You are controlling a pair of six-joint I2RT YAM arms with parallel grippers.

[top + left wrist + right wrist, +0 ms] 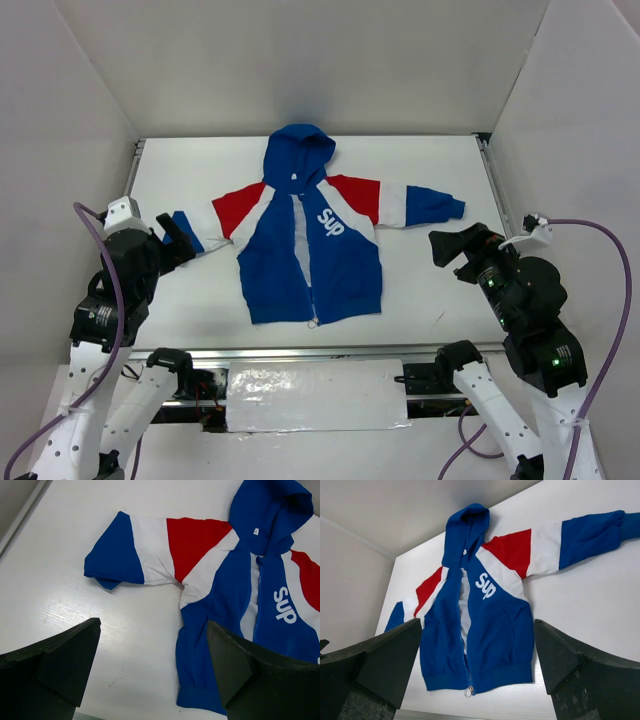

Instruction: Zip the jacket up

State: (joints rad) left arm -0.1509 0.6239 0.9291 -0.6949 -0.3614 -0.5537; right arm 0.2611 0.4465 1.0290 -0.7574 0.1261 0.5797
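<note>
**Jacket lies flat, zip hardly begun**

The jacket (310,245) lies on its back in the middle of the white counter (430,300). Its hood (298,150) points away from the arms and its sleeves (420,207) are spread out to the sides. The front is open. From the neck down you can see a long thin wedge of white lining (301,240) between the two blue halves. The wedge gets narrower toward the bottom. The zipper pull (468,692) sits right down at the hem (500,674), with its little ring hanging over the edge. I think the two sides are hooked together there, but the teeth are too small in these views to be sure.

So nearly all the job is left. The pull has to go from the hem all the way up to the neck. I would guess something must hold the bottom edge down too, so the cloth does not bunch up.

Neither arm touches the jacket. The left gripper (178,238) hovers near the end of the sleeve on its side, fingers spread wide, holding nothing. The right gripper (447,246) hovers off the other side, just below the other sleeve, also wide and holding nothing. Both point toward the jacket from a little way off
</note>
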